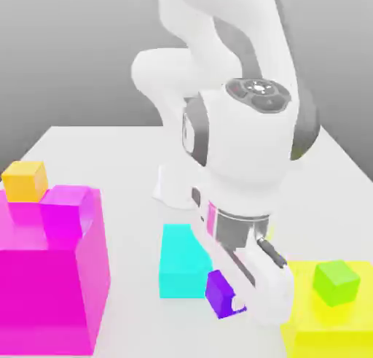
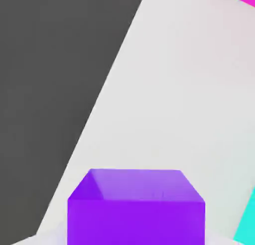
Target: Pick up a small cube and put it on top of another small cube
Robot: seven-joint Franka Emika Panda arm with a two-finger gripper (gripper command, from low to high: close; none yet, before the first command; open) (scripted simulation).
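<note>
The small purple cube is held above the white table between the cyan block and the big yellow block. My gripper is up above the table and shut on this cube. In the hand view the purple cube sits very close, with its top and one side face showing. The small orange-yellow cube stands on the back corner of the big magenta block, far off at the exterior view's left.
A big magenta block carries a small magenta cube. A cyan block stands just behind the purple cube. A big yellow block at the right holds a small green cube. The arm's base is behind.
</note>
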